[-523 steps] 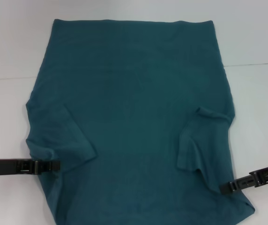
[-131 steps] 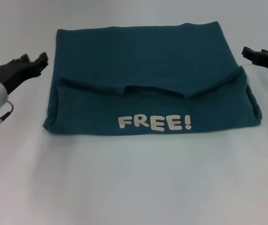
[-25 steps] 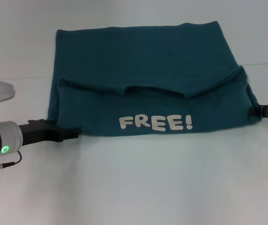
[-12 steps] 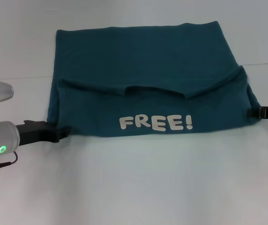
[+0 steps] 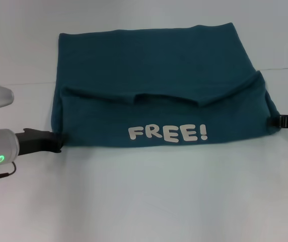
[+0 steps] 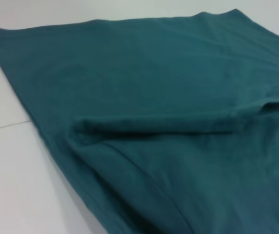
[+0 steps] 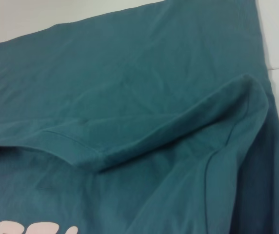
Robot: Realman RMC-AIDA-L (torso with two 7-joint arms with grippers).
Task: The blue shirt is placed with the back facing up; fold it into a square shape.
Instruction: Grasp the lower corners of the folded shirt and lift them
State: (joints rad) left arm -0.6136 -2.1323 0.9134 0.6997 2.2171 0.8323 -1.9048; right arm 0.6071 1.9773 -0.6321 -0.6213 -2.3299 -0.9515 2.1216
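The blue shirt (image 5: 154, 75) lies folded on the white table, its near half turned over the far half. White lettering "FREE!" (image 5: 167, 133) faces up on the near layer. My left gripper (image 5: 58, 142) sits low on the table at the shirt's near left corner, touching the fabric edge. My right gripper (image 5: 277, 121) is at the near right corner, its black tip against the fold. The left wrist view shows only the shirt (image 6: 169, 97) with its layered fold. The right wrist view shows the shirt (image 7: 129, 87) and a bit of lettering (image 7: 47, 229). No fingers appear in either wrist view.
The white table (image 5: 144, 201) stretches bare in front of the shirt and on both sides. A thin seam line (image 5: 18, 83) runs across the tabletop behind the arms. My left arm's silver wrist with a green light (image 5: 0, 159) lies at the left edge.
Over the last second my left gripper has drawn back slightly leftward at the shirt's near left corner. The right gripper has stayed in place. The shirt's fold looks unchanged.
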